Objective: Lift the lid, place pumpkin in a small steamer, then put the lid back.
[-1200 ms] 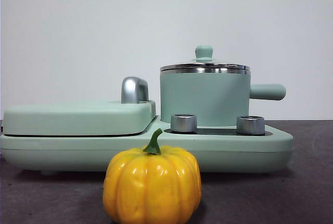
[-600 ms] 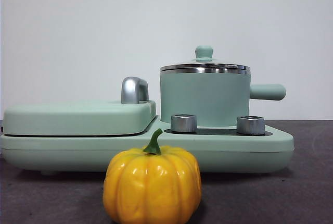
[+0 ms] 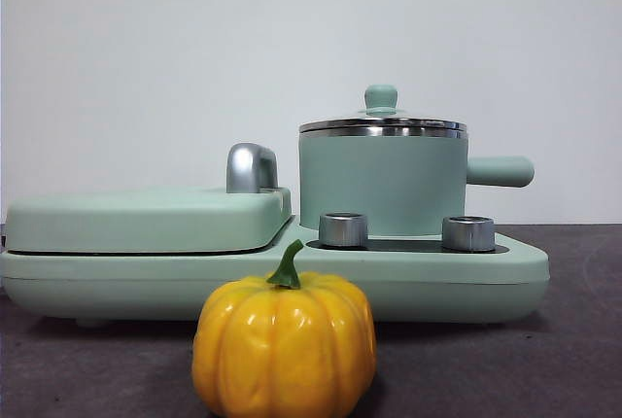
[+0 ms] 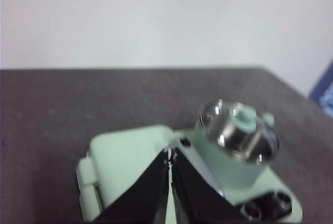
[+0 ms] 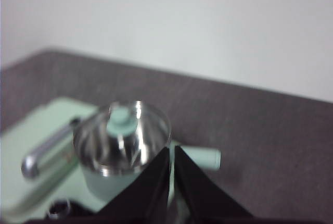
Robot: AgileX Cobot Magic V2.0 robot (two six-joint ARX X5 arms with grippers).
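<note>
- Nothing has moved since the earlier front views: the pumpkin point(image 3: 284, 345), the small steamer point(image 3: 383, 183) and the lid point(image 3: 382, 120) sit exactly where they were, and no arm has come into that view.
- The lid rests closed on the small steamer, its mint-green knob point(image 3: 380, 98) upright at the centre. The small steamer stands on the right-hand burner of the mint-green cooker point(image 3: 292, 277), with its stubby side handle point(image 3: 500, 171) pointing to the right in the front view.
- The pumpkin stands on the dark table point(image 3: 564, 360) in front of the cooker, apart from it, stem up and nearest the camera.
- The left gripper point(image 4: 170, 157) hangs high above the flat griddle cover point(image 4: 130, 161), its jaws pressed together and holding nothing; the lidded pot lies off to one side of it.
- The right gripper point(image 5: 171, 153) is held high and well back from the small steamer, its jaws likewise pressed together and empty.
- The stillness suggests the task has not begun: the lid is still on, so the pumpkin cannot go in yet.
- The first step is probably for the right gripper, the nearer one, to spread its jaws and come down on the knob. The knob is small and smooth, so a centred pinch matters.
</note>
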